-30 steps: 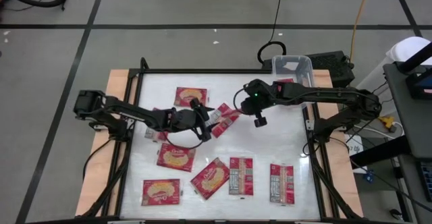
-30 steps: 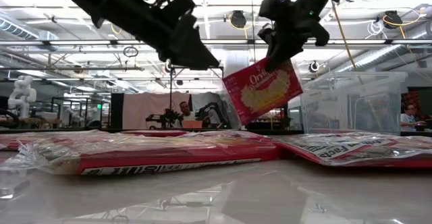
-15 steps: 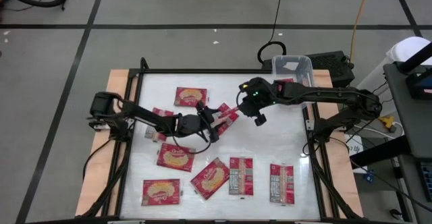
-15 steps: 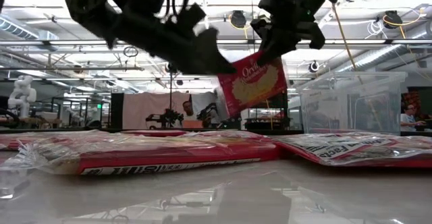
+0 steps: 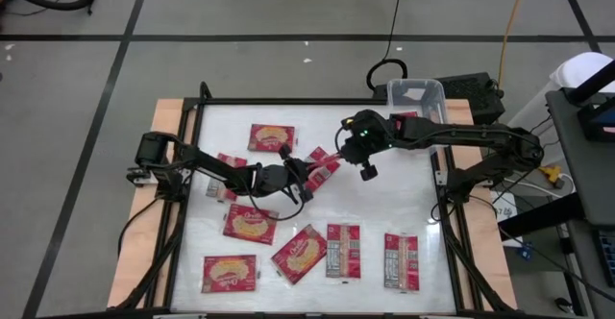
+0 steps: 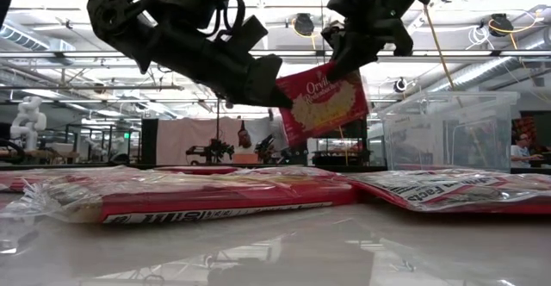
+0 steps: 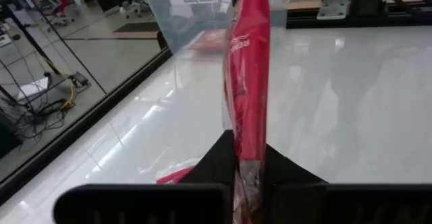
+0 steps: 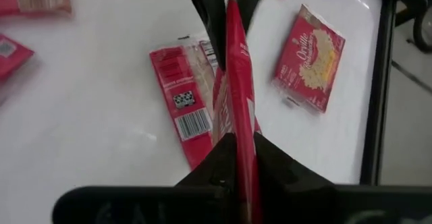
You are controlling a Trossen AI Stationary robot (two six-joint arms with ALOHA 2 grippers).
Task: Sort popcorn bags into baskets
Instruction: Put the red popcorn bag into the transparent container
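One flat red popcorn packet (image 6: 323, 103) hangs in the air above the middle of the white worktop (image 5: 404, 204), pinched from both ends. The left hand (image 5: 300, 172) is clenched on its edge toward 8 o'clock, the right hand (image 5: 342, 150) is clenched on its edge toward 2 o'clock, and the packet stands on edge between them, tilted, its yellow popcorn face turned to the low camera. In the left wrist view the packet (image 7: 246, 82) rises edge-on out of the shut fingers; the right wrist view shows the same packet (image 8: 237, 109) clamped likewise.

The clear, colourless plastic rectangular bin (image 5: 416, 93) stands at the worktop's 1 o'clock corner. The other red packets (image 5: 343, 251) lie flat: a row along 6 o'clock, one (image 5: 272, 137) toward 11 o'clock, a few under the left arm.
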